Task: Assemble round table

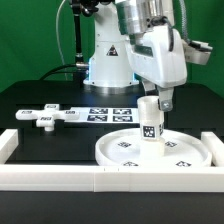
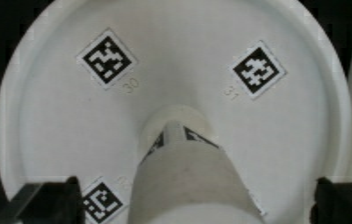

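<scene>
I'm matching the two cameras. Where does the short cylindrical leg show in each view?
Exterior view: leg upright at the middle of the disc, under the gripper.
Wrist view: leg between the fingers, over the disc's middle.
Shared landmark: the disc's square tags.

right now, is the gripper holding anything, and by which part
Nothing seems held: the gripper straddles the upper end of the short white plastic cylindrical leg, but the wrist view shows gaps between its fingers and the leg.
</scene>
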Robot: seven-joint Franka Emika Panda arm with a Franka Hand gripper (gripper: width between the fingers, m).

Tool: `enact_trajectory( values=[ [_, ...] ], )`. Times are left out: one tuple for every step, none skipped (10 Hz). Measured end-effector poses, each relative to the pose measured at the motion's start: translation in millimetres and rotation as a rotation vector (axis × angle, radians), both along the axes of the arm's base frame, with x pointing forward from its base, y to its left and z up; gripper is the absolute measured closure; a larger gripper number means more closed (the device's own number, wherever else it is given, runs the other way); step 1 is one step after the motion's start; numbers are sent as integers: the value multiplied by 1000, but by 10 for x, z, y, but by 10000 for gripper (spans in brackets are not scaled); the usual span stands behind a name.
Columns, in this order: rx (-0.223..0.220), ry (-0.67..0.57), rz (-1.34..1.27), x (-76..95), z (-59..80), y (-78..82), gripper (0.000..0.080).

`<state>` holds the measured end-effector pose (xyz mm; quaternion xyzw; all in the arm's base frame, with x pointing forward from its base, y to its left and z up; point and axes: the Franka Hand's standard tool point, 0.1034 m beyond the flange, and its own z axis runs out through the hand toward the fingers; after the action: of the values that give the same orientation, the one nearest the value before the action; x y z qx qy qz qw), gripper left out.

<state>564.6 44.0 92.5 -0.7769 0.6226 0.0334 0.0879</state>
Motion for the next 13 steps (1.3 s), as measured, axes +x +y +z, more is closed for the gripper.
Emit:
enact_trajectory(
  values=[
    [-5,-14,77,1,0,-4,151],
    [-9,-26,145,0,-2,-4,151],
    [-17,-43,275,-4,-5,-26,150],
    [-20,-56,391,0,-5,-73,150],
    [-33,-75,501,17,-6,-103,150],
    [-49,-92,621,31,-9,-107,150],
    [-57,-110,725,36,-17,-117,150],
    [-61,-123,800,36,-28,-130,150],
    [-63,-128,834,36,-28,-126,150],
    [-67,-144,927,35,-31,-129,150],
    [-69,-153,982,33,-34,-129,150],
    [-74,-162,1049,33,-36,-131,150],
    [-88,-178,1195,37,-39,-135,150]
  ],
)
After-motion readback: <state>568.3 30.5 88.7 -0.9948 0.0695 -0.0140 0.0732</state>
